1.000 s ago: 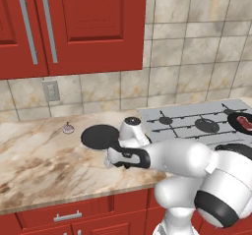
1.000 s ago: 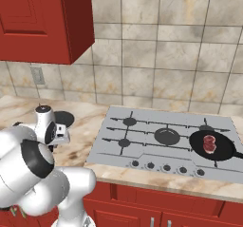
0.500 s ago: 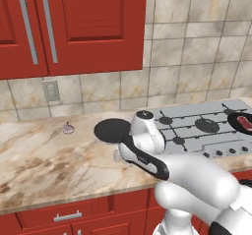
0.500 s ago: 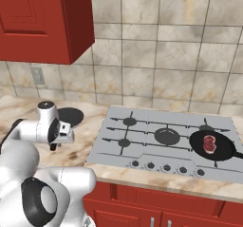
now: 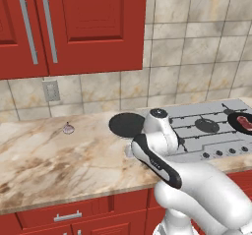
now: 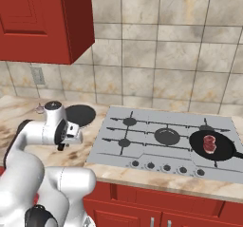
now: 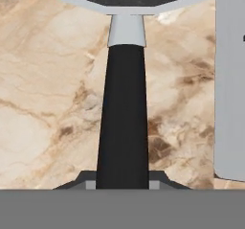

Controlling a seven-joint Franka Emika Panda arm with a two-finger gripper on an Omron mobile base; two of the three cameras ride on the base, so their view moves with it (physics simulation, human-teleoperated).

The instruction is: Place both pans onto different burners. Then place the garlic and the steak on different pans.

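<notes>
Nearby, round black pan (image 5: 126,125), straight black handle (image 7: 122,118)

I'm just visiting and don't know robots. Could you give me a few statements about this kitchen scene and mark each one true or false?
1. The steak lies in a pan on the cooktop. True.
2. The garlic sits in a pan. False: it lies on the bare counter.
3. The gripper is shut on the second pan's handle. True.
4. Both pans are on burners. False: the second pan is on the counter beside the cooktop.
</notes>
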